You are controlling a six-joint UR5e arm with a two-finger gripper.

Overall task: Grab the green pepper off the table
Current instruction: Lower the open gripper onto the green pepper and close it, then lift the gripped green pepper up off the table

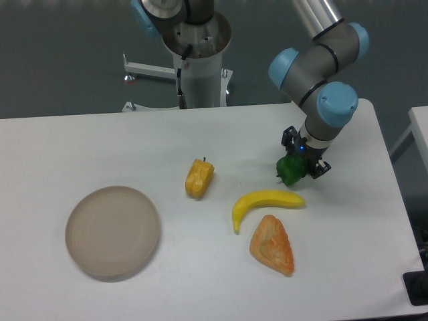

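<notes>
The green pepper (290, 171) is small, glossy and dark green. It sits between the fingers of my gripper (294, 170) at the right side of the white table (100, 147). The gripper comes down from above and is shut on the pepper. I cannot tell whether the pepper still touches the table or hangs just above it. The gripper's body hides the pepper's top.
A yellow banana (266, 202) lies just below the pepper. An orange wedge-shaped piece (272, 245) lies in front of the banana. A yellow-orange pepper (198, 178) lies mid-table. A round beige plate (112, 231) sits at the front left. The arm's base (197, 60) stands behind the table.
</notes>
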